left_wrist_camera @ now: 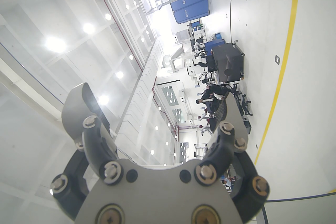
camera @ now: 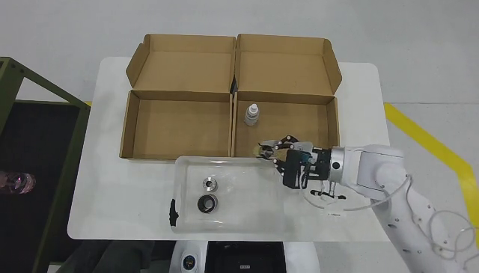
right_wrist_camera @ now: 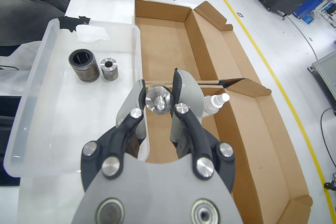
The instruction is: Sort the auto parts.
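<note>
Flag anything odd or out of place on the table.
Two things. A small white bottle sits in the cardboard box on the robot's right, and it doesn't look like an auto part. The clear bin has black tape stuck over one corner of its rim, possibly a repair. Nothing spilled.

At the counter's (camera: 105, 191) back, the left box (camera: 179, 129) and right box (camera: 299, 129) sit side by side, a bottle (camera: 253, 114) in the right one. Before them lies the bin (camera: 251, 209), its left half holding a rear cylinder (camera: 209, 184) and a front cylinder (camera: 207, 203) (just apart).
</note>
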`<state>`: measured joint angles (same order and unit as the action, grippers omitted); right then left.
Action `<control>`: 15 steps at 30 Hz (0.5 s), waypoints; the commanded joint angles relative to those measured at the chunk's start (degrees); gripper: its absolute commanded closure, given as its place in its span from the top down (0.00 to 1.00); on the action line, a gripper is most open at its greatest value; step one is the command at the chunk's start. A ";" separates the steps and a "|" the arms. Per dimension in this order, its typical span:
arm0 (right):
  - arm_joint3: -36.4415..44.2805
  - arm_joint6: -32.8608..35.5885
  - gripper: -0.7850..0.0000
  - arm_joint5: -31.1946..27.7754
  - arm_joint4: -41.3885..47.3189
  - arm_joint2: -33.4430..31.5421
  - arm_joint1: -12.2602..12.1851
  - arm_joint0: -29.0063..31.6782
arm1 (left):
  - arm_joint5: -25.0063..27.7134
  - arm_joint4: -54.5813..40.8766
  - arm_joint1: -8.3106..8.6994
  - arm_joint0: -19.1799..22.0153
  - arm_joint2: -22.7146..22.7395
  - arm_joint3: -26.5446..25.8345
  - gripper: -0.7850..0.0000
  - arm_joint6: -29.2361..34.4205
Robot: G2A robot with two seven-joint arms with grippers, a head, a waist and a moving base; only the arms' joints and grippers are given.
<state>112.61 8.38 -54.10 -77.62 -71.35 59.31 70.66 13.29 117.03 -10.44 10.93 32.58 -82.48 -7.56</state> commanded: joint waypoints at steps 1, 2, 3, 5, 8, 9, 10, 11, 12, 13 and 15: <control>-0.97 -0.29 0.00 0.17 0.24 -0.01 0.00 -0.56 | 0.00 0.00 0.00 0.00 0.00 0.00 1.00 0.00; -1.49 -0.46 0.00 0.26 0.42 0.11 0.02 -0.85 | 0.00 0.00 0.00 0.00 0.00 0.00 1.00 0.00; -2.09 -0.59 0.00 0.40 0.59 0.24 0.04 -1.21 | 0.00 0.00 0.00 0.00 0.00 0.00 1.00 0.00; -3.38 -0.49 0.00 1.03 0.75 0.75 0.14 -1.98 | 0.00 0.00 0.00 0.00 0.00 0.00 1.00 0.00; -5.61 -0.52 0.00 1.75 1.44 1.97 0.36 -3.28 | 0.00 0.00 0.00 0.00 0.00 0.00 1.00 0.00; -6.36 -0.50 0.00 2.00 1.70 2.35 0.44 -3.72 | 0.00 0.00 0.00 0.00 0.00 0.00 1.00 0.00; -7.17 -0.30 0.00 2.41 1.87 2.64 0.51 -4.18 | 0.00 0.00 0.00 0.00 0.00 0.00 1.00 0.00; -7.95 0.08 0.00 2.81 1.91 2.93 0.58 -4.64 | 0.00 0.00 0.00 0.00 0.00 0.00 1.00 0.00; -8.61 0.38 0.00 3.05 2.07 3.20 0.64 -5.12 | 0.00 0.00 0.00 0.00 0.00 0.00 1.00 0.00; -9.34 0.69 0.00 3.19 2.29 3.43 0.69 -5.60 | 0.00 0.00 0.00 0.00 0.00 0.00 1.00 0.00; -10.84 1.70 0.00 3.34 2.52 3.88 0.79 -6.66 | 0.00 0.00 0.00 0.00 0.00 0.00 1.00 0.00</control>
<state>102.48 9.60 -50.78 -75.22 -67.67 60.06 64.51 13.29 117.03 -10.44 10.93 32.58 -82.48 -7.56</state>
